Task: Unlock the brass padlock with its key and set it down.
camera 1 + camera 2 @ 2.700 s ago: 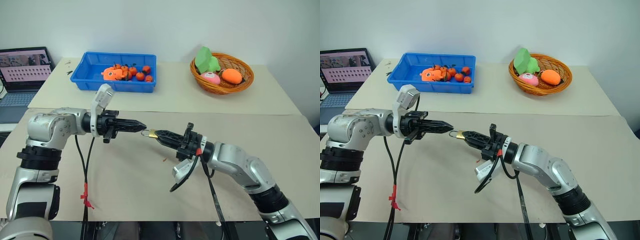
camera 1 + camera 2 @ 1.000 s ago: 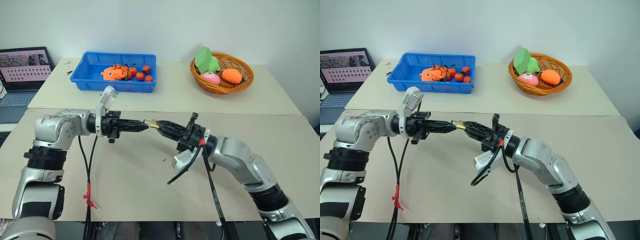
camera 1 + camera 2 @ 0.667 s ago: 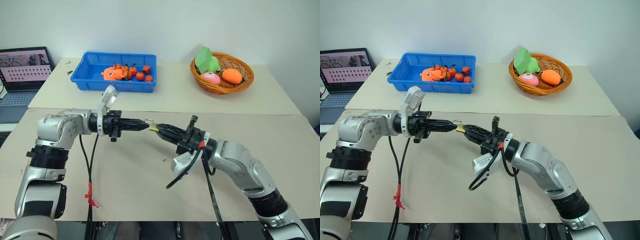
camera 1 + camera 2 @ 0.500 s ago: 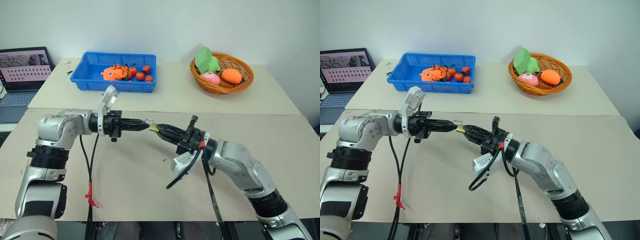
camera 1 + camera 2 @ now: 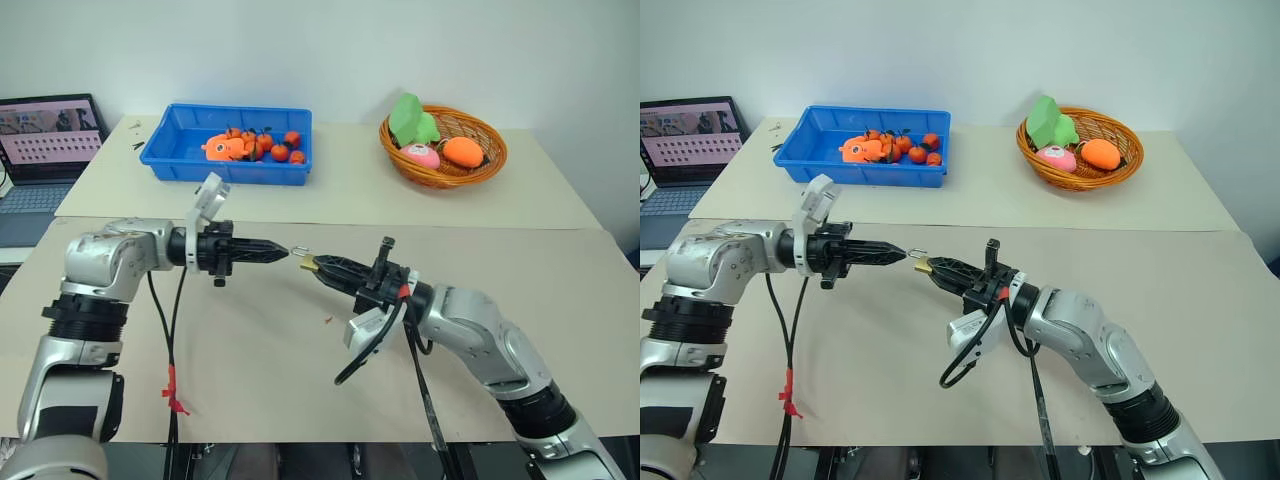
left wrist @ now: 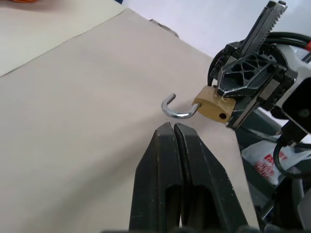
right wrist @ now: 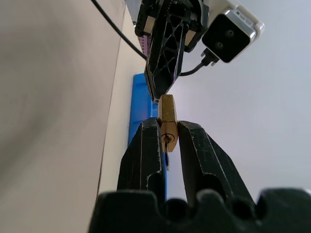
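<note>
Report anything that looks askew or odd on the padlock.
The brass padlock, pinched in the right hand, has its silver shackle swung out sideways, one end free: it is open. Nothing else stands out.

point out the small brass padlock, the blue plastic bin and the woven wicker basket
small brass padlock point(image 6: 212, 108), left wrist view, brass body.
blue plastic bin point(image 5: 222, 172), left eye view, front wall.
woven wicker basket point(image 5: 446, 174), left eye view, front rim.

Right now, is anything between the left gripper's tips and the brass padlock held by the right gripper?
No. In the left wrist view a bare gap separates the shut left gripper from the brass padlock clamped in the right gripper; its open shackle hooks toward those tips.
</note>
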